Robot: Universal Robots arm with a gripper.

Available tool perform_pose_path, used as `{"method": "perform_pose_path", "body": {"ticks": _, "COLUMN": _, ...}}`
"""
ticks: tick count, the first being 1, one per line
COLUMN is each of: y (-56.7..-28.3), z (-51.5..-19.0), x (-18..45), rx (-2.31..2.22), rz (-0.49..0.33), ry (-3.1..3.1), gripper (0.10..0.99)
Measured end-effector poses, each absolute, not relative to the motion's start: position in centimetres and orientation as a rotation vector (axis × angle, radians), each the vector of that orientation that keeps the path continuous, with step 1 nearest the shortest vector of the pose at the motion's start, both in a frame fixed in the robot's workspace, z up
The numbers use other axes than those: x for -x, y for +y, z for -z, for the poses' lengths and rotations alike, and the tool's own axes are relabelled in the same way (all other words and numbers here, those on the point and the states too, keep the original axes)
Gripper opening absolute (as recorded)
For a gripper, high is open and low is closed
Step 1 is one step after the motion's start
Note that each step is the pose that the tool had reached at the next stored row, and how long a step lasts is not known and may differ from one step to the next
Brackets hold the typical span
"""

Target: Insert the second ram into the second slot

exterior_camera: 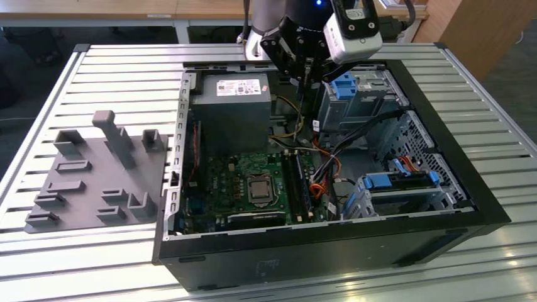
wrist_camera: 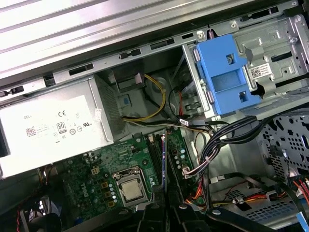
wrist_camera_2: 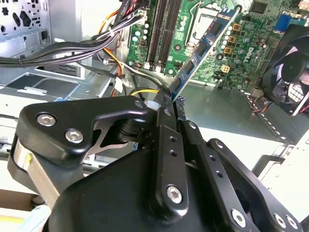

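**Exterior view.** Noted gripper above the open case, over the far part between power supply and blue bracket. Found motherboard on the case floor, well below. Found grey fixture plate on the slatted table, at the exterior view's left of the case.

**Second wrist view.** Confirmed jaws clenched on one end of the ram. Reaches out from gripper over the motherboard, with free end crossing the CPU socket. Held clear of the slots; not seated. Noted fan and cable bundle to either side.

**First wrist view.** Seen ram edge-on as a thin line, running out from gripper in line with the slots, beside the CPU socket. Cannot tell which slot lies under it. Noted power supply and blue bracket beyond.
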State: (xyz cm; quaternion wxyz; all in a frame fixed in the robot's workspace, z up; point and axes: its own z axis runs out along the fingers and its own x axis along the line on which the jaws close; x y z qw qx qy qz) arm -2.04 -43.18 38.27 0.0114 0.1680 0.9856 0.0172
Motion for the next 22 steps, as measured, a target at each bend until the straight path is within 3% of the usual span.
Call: {"method": "perform_pose_path", "body": {"ticks": 22, "y": -43.18, "z": -38.27, "x": 2.04, "rx": -0.672, "rz": -0.052, "ry": 3.043, "gripper": 0.137}}
